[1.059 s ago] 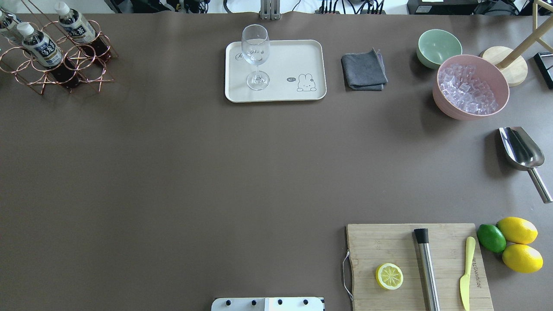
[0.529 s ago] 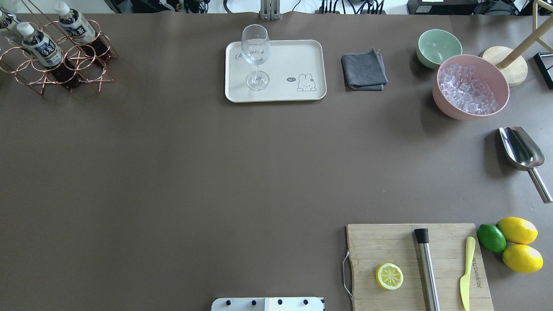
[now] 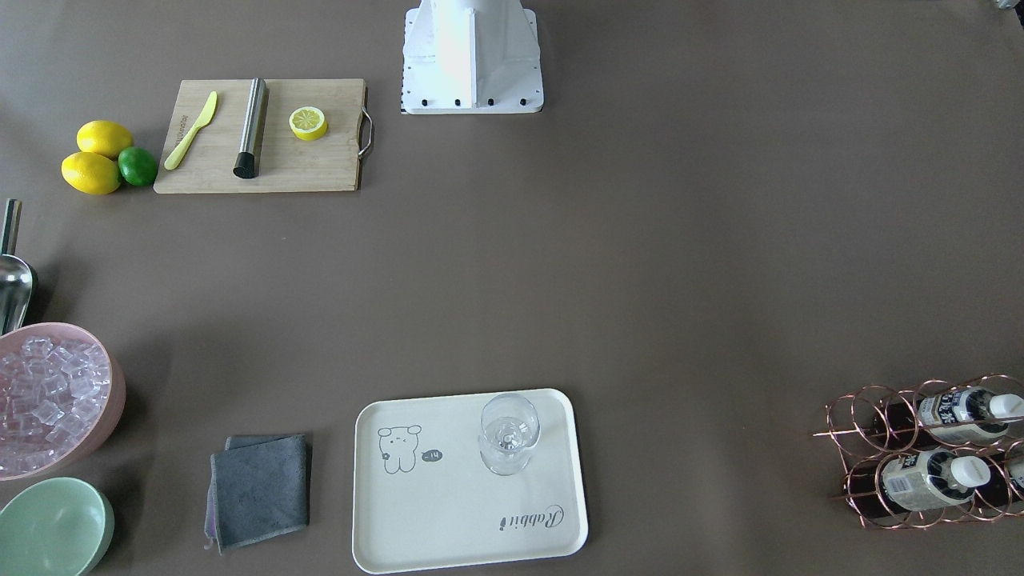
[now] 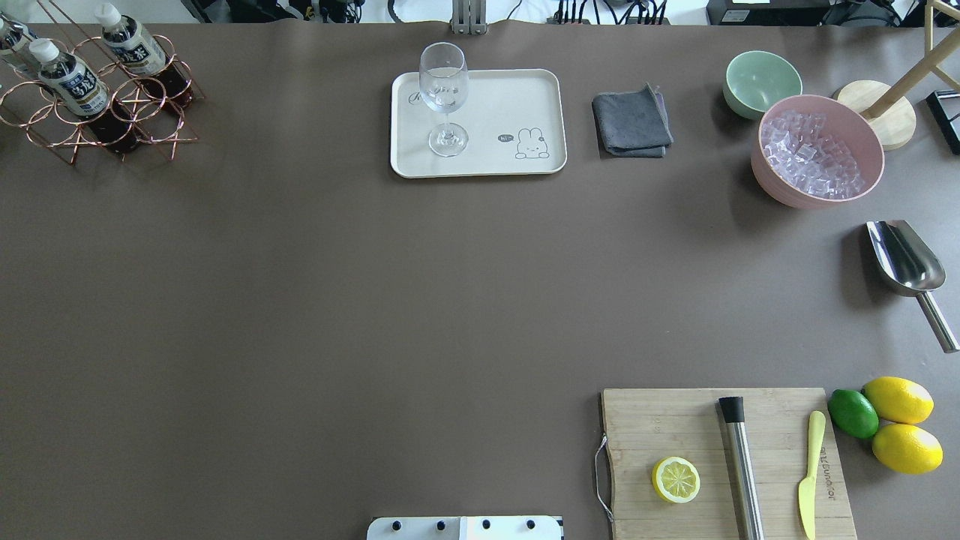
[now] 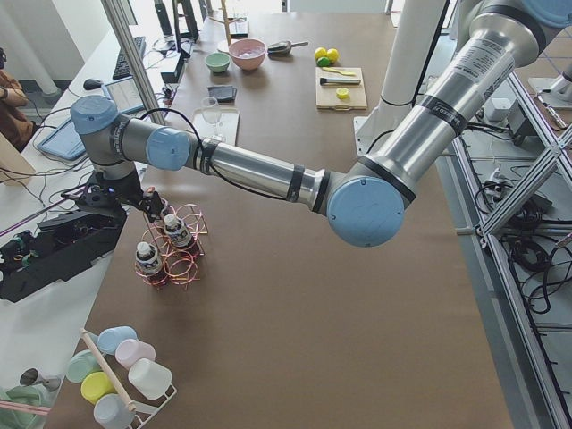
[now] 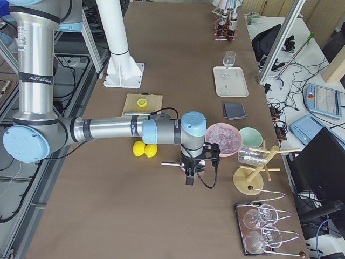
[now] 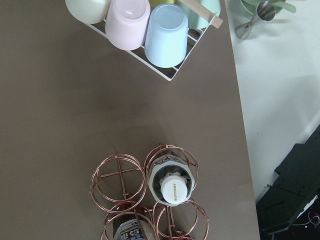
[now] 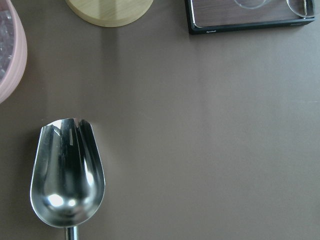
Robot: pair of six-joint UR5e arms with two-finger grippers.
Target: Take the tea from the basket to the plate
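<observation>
The copper wire basket (image 4: 150, 97) stands at the table's far left corner with three tea bottles in its cells, such as one tea bottle (image 4: 71, 79) with a white cap. From the left wrist view I look straight down on one white cap (image 7: 175, 189) in the basket (image 7: 118, 174). The cream plate (image 4: 495, 105) lies at the far middle. My left gripper (image 5: 150, 207) hangs just above the basket (image 5: 188, 264); I cannot tell if it is open or shut. My right gripper (image 6: 190, 175) hovers over the steel scoop (image 8: 67, 175); its state cannot be told either.
A stemmed glass (image 4: 444, 97) stands on the plate's left part. A grey cloth (image 4: 631, 121), mint bowl (image 4: 761, 82) and pink bowl of ice (image 4: 817, 150) lie to its right. A cutting board (image 4: 675, 427) with tools sits front right. Upturned cups (image 7: 167, 35) lie beyond the basket.
</observation>
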